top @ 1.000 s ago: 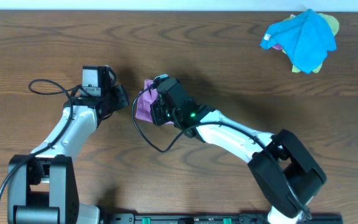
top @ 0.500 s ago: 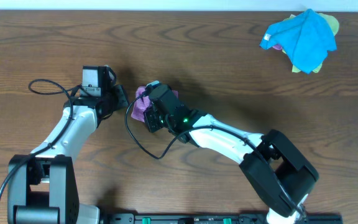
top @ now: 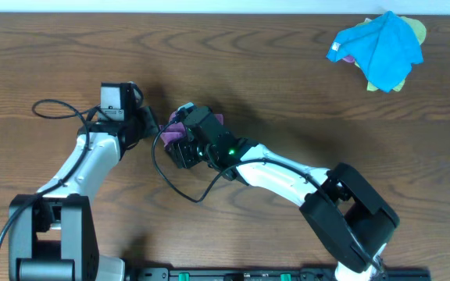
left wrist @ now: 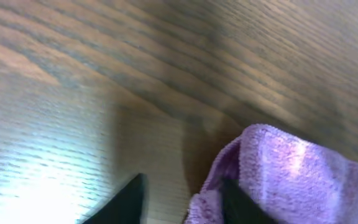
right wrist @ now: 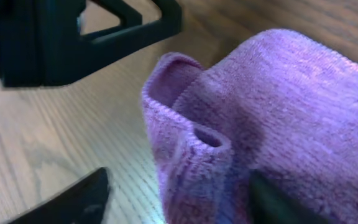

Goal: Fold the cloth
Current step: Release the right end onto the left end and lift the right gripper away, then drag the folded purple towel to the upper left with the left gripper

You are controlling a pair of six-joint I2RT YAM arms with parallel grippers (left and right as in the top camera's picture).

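Observation:
The purple cloth (top: 176, 129) lies bunched on the wooden table, mostly hidden under my right wrist in the overhead view. In the right wrist view the cloth (right wrist: 272, 106) shows a doubled-over edge standing up between the spread fingers of my right gripper (right wrist: 176, 202), which is open. My left gripper (top: 153, 125) sits just left of the cloth. In the left wrist view my left gripper (left wrist: 182, 208) is open, the cloth (left wrist: 297, 174) curling round its right finger (left wrist: 238, 202). The left gripper (right wrist: 73, 37) also shows dark at the top left of the right wrist view.
A bright blue cloth (top: 380, 48) lies heaped over a yellow-green one (top: 418, 30) at the far right corner of the table. A black cable (top: 53, 109) loops left of the left arm, and another cable (top: 170, 178) hangs below the right wrist.
My right gripper carried the cloth leftwards toward the left gripper, then opened. The left gripper has also opened, and the cloth now rests bunched between the two.

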